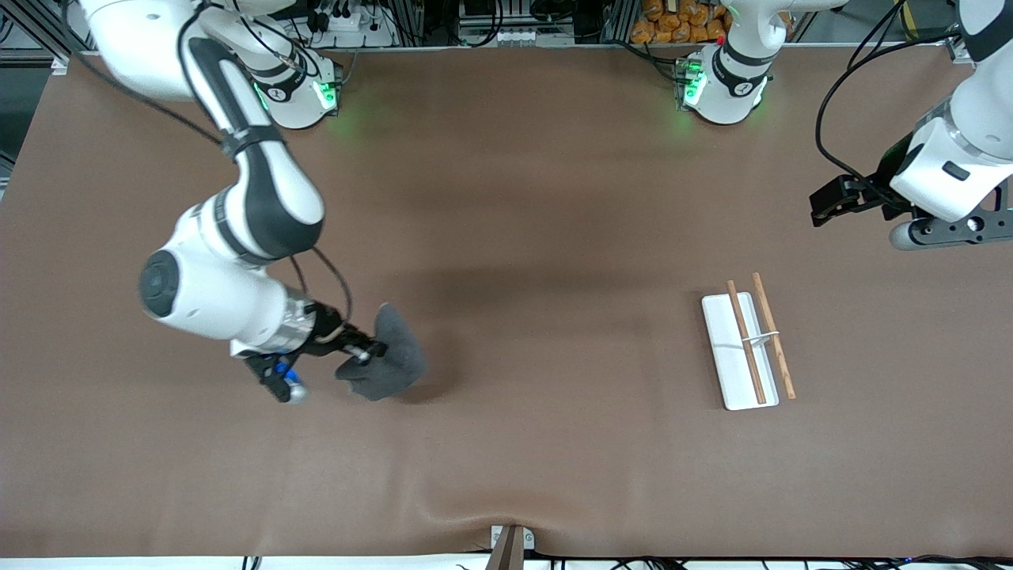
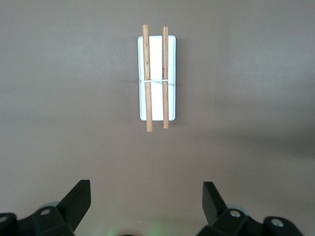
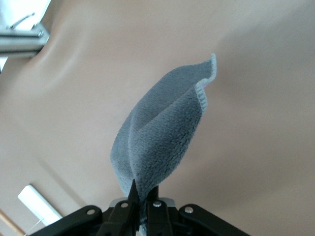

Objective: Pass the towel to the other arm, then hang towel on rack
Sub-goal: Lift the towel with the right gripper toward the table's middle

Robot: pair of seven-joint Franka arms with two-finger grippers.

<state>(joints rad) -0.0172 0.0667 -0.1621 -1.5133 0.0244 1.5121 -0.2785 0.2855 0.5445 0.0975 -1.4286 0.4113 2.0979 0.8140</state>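
Note:
The dark grey towel [image 1: 389, 356] hangs folded from my right gripper [image 1: 369, 350], which is shut on it and holds it above the brown table toward the right arm's end. In the right wrist view the towel [image 3: 162, 142] rises from between the closed fingers [image 3: 156, 209]. The rack [image 1: 748, 342] has a flat white base with two thin wooden rods and a white bracket, and lies toward the left arm's end. My left gripper [image 1: 827, 203] is open and empty, waiting in the air above the table at that end. The left wrist view shows the rack [image 2: 156, 78] ahead of its spread fingers [image 2: 78, 199].
A brown mat [image 1: 538, 198] covers the table. Both arm bases [image 1: 720, 83] stand along the edge farthest from the front camera. A small bracket [image 1: 510, 542] sits at the table's nearest edge. A corner of the rack's white base [image 3: 37, 204] shows in the right wrist view.

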